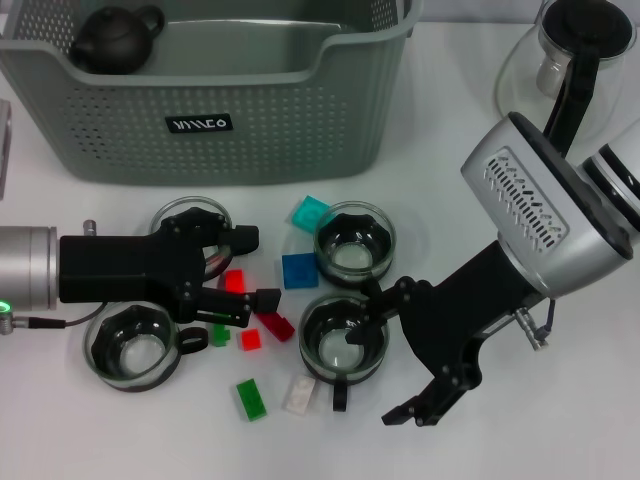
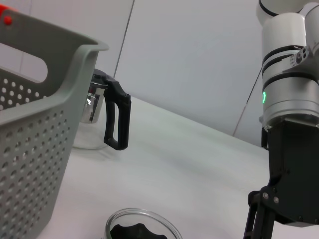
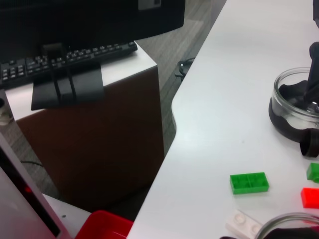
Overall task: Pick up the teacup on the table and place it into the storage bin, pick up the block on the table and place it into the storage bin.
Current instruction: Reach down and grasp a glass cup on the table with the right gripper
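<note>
Hiding part of a teacup (image 1: 196, 232), the left pincer (image 1: 255, 270) gapes open.

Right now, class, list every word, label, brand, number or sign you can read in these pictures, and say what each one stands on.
Black label on the front wall of the storage bin: white marks, too stylised to read with certainty.
Keyboard on the side desk in the right wrist view: key legends too small to read.
No other text shows: none on the blocks, the glass teacups, the glass pot or either arm.
</note>
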`<state>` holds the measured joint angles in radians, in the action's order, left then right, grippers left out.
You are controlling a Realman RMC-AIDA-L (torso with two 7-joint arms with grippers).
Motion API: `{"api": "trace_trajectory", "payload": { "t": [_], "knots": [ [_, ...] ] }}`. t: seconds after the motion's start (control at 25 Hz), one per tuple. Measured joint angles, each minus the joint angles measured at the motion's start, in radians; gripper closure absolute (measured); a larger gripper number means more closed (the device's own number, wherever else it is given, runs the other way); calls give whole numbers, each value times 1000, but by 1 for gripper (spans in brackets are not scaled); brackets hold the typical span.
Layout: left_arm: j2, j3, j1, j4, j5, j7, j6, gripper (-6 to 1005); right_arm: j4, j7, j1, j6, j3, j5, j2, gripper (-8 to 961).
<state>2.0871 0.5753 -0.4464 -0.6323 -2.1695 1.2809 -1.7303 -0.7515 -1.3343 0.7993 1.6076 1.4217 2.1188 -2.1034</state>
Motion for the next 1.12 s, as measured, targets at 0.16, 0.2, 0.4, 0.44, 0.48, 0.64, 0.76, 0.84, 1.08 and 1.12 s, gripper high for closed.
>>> {"api": "trace_trajectory", "payload": {
  "t": [0.16, 0.2, 0.4, 0.44, 0.48, 0.64, 0.76, 0.84, 1.08, 1.12],
  "knots": [
    [0, -4, 0, 4, 2, 0, 0, 58, 0, 0, 10, -15, 6, 5, 1, 41],
    [0, -4, 0, 4, 3, 0, 0, 58, 0, 0, 15, -19, 7, 11, 1, 41],
    [-1, -5, 0, 12, 7, 0, 5, 59, 0, -30, 43, -69, 78, 37, -4, 41],
    [-1, -5, 0, 12, 7, 0, 5, 59, 0, -34, 47, -76, 92, 37, -4, 41],
    [-1, -5, 0, 12, 8, 0, 6, 59, 0, -34, 47, -76, 92, 37, -4, 41],
    [-1, -6, 1, 13, 8, 0, 6, 59, 0, -37, 62, -90, 110, 33, -5, 41],
    [-1, -6, 1, 14, 8, 0, 6, 59, 0, -38, 73, -101, 120, 33, -6, 41],
    [-2, -6, 1, 14, 8, 0, 6, 60, 0, -45, 78, -113, 140, 33, -6, 41],
    [-4, -7, 2, 14, 9, -2, 8, 60, 0, -81, 107, -142, 210, 31, -7, 42],
    [-5, -8, 2, 14, 9, -2, 8, 60, -1, -83, 110, -143, 213, 31, -7, 42]
  ]
}}
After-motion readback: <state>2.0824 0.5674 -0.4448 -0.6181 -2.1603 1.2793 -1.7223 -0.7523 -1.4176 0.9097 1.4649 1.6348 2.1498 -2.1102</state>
